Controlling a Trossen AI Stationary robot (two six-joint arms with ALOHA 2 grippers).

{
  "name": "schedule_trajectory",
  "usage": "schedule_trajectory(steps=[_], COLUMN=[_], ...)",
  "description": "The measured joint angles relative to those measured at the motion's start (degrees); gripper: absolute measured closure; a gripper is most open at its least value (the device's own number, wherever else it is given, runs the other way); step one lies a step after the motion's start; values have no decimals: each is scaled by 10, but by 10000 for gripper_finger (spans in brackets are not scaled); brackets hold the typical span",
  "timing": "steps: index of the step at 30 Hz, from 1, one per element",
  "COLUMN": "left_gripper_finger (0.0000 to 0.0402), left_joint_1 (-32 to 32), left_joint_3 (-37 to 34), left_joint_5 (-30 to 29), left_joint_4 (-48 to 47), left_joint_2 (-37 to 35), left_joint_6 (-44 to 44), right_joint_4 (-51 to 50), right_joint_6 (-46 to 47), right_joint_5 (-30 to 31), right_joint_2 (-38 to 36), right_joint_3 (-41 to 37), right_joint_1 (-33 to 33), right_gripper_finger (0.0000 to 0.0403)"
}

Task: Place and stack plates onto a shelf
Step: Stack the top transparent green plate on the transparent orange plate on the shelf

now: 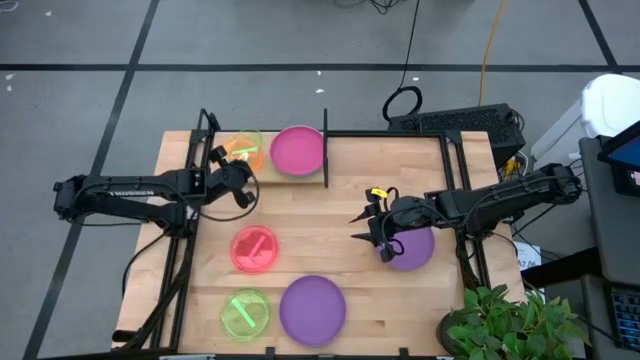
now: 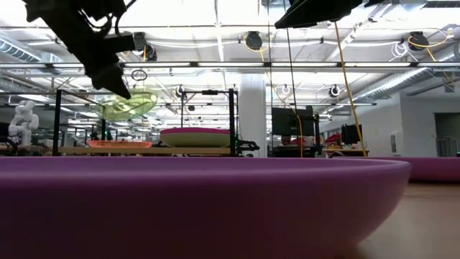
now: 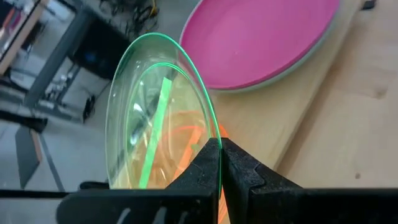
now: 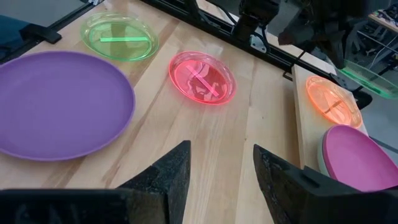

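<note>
The left gripper [image 3: 220,163] is pinching the rim of a neon-green plate [image 3: 149,118], holding it tilted above the orange plate [image 4: 333,101] on the shelf [image 1: 262,178]; the low and right wrist views are showing that gap. The right gripper [image 1: 366,228] is hovering with fingers spread over the tabletop [image 1: 330,225], grasping nothing.

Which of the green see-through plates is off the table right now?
The neon-green plate pinched by its rim in the left gripper, held tilted above the orange plate on the shelf. The other green plate lies flat on the table's near edge.
</note>
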Motion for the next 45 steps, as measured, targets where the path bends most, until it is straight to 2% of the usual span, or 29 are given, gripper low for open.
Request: schedule_trajectory(steps=[8, 20, 33, 45], left_gripper_finger=[394, 394, 374, 371], left_joint_1=[31, 34, 51, 79], left_joint_3=[0, 0, 0, 0], left_joint_5=[2, 2, 7, 24], left_joint_4=[-9, -12, -13, -14], left_joint_2=[49, 114, 125, 126], left_joint_6=[-34, -31, -34, -44], right_joint_4=[0, 0, 0, 0], right_joint_6=[0, 0, 0, 0], right_joint_5=[0, 0, 0, 0], right_joint_2=[0, 0, 0, 0], right_joint_3=[0, 0, 0, 0], right_joint_1=[0, 0, 0, 0], right_gripper_finger=[248, 248, 248, 248])
